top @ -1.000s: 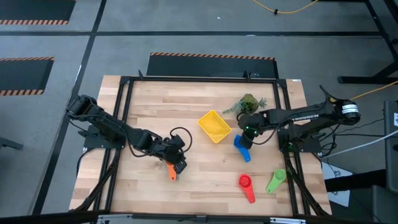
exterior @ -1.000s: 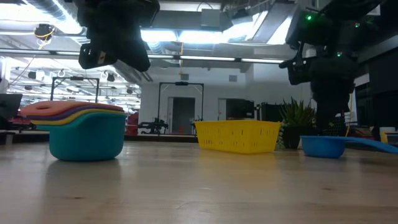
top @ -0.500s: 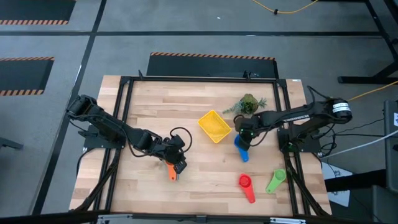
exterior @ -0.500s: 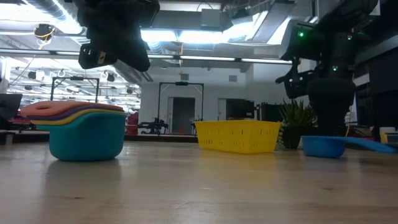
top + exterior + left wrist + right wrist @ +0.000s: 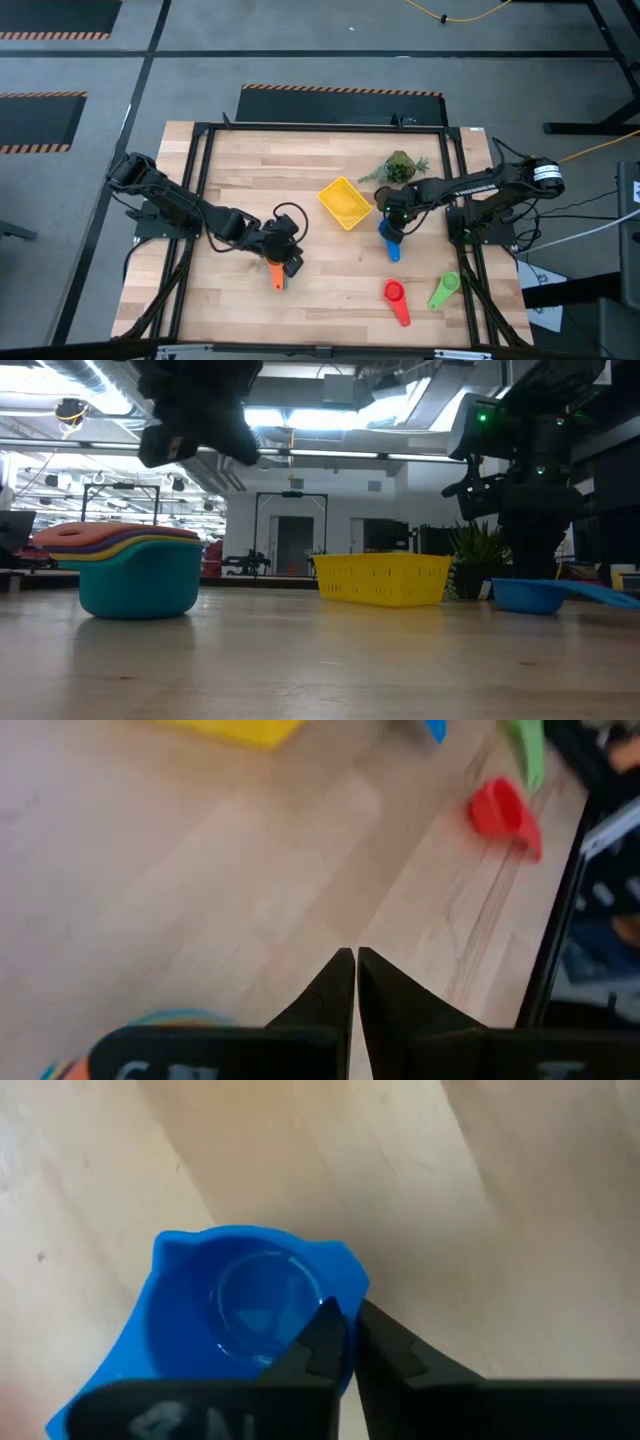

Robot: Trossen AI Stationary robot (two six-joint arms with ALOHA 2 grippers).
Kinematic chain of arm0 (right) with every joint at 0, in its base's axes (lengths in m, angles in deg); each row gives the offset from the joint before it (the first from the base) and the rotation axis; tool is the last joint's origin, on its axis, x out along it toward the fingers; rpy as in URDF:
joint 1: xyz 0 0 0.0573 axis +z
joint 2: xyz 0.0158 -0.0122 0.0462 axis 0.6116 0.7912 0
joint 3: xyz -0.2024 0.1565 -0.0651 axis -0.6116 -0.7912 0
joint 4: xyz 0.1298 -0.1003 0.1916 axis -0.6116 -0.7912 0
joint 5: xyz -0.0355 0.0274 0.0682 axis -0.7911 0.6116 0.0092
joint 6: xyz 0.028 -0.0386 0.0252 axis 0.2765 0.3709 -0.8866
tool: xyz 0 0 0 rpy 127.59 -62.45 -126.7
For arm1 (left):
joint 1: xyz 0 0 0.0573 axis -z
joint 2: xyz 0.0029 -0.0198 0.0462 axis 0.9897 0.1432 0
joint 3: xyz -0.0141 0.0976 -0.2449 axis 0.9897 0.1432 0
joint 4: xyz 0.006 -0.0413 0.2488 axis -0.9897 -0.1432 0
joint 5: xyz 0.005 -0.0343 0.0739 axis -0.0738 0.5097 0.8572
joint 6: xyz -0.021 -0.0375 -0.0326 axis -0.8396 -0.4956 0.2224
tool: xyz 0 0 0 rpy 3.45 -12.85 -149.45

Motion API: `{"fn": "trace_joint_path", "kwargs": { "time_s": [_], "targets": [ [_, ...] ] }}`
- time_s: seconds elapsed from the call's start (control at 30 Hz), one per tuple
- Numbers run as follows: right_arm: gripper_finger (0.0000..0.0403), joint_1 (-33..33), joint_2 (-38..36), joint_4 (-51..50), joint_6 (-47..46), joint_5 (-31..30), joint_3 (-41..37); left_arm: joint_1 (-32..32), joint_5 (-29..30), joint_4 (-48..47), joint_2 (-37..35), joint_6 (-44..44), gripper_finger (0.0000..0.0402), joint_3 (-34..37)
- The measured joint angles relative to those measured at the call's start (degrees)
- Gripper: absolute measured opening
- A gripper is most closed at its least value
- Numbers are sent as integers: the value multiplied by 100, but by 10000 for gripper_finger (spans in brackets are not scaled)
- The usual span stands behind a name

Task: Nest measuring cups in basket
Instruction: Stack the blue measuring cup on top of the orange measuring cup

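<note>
Beside the yellow basket (image 5: 345, 203), at its four o'clock, the right gripper (image 5: 391, 228) had pinched its fingers onto the rim of the blue cup (image 5: 235, 1320). At the basket's eight o'clock the left gripper (image 5: 288, 262) hung closed and empty above the nested cup stack (image 5: 135, 572). Red cup (image 5: 394, 293) and green cup (image 5: 443, 290) lay at five o'clock.

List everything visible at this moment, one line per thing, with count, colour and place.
basket: one, yellow, table centre.
blue cup: one, blue, right of basket, rim pinched by right gripper.
red cup: one, red, front right.
green cup: one, green, beside red cup.
nested cups: one stack, teal base, orange on top, under left gripper.
plant sprig: one, green, behind blue cup.
table: one, light wood.
left gripper: fingers shut, empty.
right gripper: fingers shut on blue cup.
</note>
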Motion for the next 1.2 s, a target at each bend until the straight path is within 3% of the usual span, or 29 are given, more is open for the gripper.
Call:
{"fn": "trace_joint_path", "kwargs": {
  "time_s": [0.2, 0.47, 0.63, 0.8, 1.0, 1.2],
  "targets": [
    [13, 4, -182, -134, 505, 105, 245, -112, 460, 445, 0, 44, 11, 0],
    [24, 167, -457, -524, 1152, 59, 768, -532, 454, 1021, 0, 50, 19, 0],
    [13, 320, -485, -250, 1610, 40, 1037, -938, -58, 1119, 2, 55, 47, 0],
    [15, 558, -483, 909, 2103, 47, 1081, -1350, -558, 1444, 2, 183, 71, 0],
    [19, 738, -430, 1905, 2616, 53, 1088, -1768, -1249, 2008, 2, 117, 71, 0],
    [16, 833, -398, 2319, 3047, 53, 1088, -1981, -1793, 2350, 2, -547, 73, 1]
  ]
}}
